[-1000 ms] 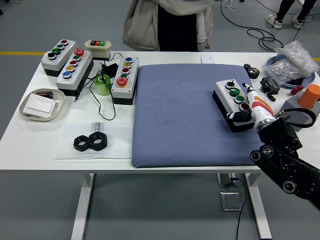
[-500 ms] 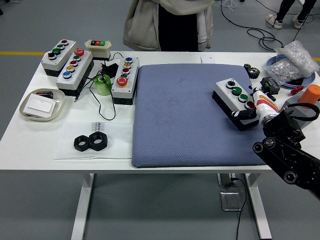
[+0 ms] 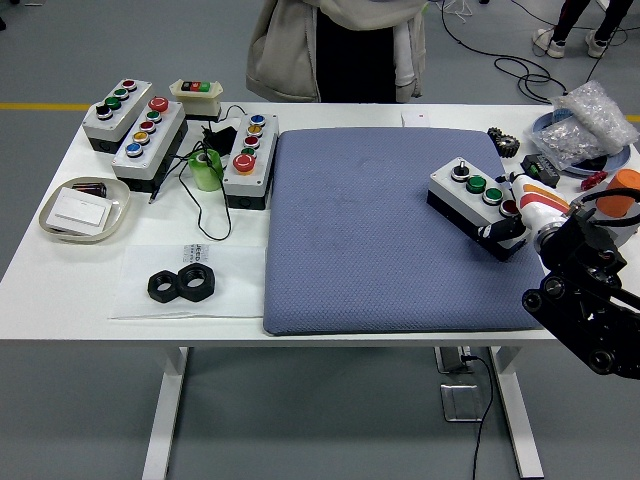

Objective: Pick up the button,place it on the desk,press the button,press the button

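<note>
A grey button box (image 3: 470, 193) with a black knob, two green buttons and a red button lies askew on the right part of the blue mat (image 3: 360, 230). My right hand (image 3: 520, 215) comes in from the lower right and is shut on the box's near right end, black thumb on the near side and white fingers (image 3: 535, 200) on the far side. Whether the box rests on the mat or is slightly lifted I cannot tell. The left arm is out of view.
Three more button boxes (image 3: 250, 152) (image 3: 150, 138) (image 3: 118, 108), a small switch box (image 3: 195, 93) and a green tape roll (image 3: 207, 170) stand at the back left. A tray (image 3: 85, 210) and black nuts (image 3: 183, 285) lie at the left. An orange object (image 3: 622, 190), a plastic bag (image 3: 585, 125) and small parts crowd the right edge. A person (image 3: 340, 50) stands at the far side.
My right hand has moved right and a little away from me with the button box, and the box has turned, its near end swinging to the right.
</note>
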`<action>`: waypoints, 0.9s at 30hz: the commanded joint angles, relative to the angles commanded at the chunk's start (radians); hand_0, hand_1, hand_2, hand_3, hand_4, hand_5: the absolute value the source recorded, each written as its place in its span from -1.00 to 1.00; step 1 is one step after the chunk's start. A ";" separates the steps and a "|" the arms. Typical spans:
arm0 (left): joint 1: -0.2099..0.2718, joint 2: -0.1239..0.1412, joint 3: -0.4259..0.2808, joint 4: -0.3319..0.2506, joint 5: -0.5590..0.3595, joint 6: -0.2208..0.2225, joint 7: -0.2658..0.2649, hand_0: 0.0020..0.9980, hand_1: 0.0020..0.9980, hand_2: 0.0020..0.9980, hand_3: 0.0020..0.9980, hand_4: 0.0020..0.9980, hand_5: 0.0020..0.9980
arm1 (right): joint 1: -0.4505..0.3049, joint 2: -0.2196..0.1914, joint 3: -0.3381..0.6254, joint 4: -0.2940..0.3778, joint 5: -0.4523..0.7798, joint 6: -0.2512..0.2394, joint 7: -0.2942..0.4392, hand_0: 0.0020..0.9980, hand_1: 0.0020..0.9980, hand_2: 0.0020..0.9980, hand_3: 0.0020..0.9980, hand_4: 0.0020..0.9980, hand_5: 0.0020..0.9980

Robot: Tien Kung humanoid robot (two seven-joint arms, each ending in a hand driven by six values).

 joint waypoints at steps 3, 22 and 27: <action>0.000 0.000 -0.002 0.000 0.004 0.000 0.000 0.36 0.29 0.48 0.56 0.38 1.00 | 0.003 -0.025 -0.029 0.026 0.001 0.006 0.021 -0.11 -0.09 0.00 0.36 0.66 -0.70; -0.001 0.002 -0.002 0.000 0.013 -0.001 0.000 0.37 0.29 0.48 0.56 0.37 1.00 | 0.079 -0.146 -0.330 0.160 0.110 -0.036 0.518 -0.11 -0.09 -0.01 0.36 0.61 -0.71; -0.002 0.002 0.000 0.000 0.008 0.000 -0.001 0.37 0.29 0.48 0.57 0.38 1.00 | 0.099 -0.144 -0.347 0.112 0.092 -0.029 0.550 -0.11 -0.08 0.01 0.41 0.64 -0.73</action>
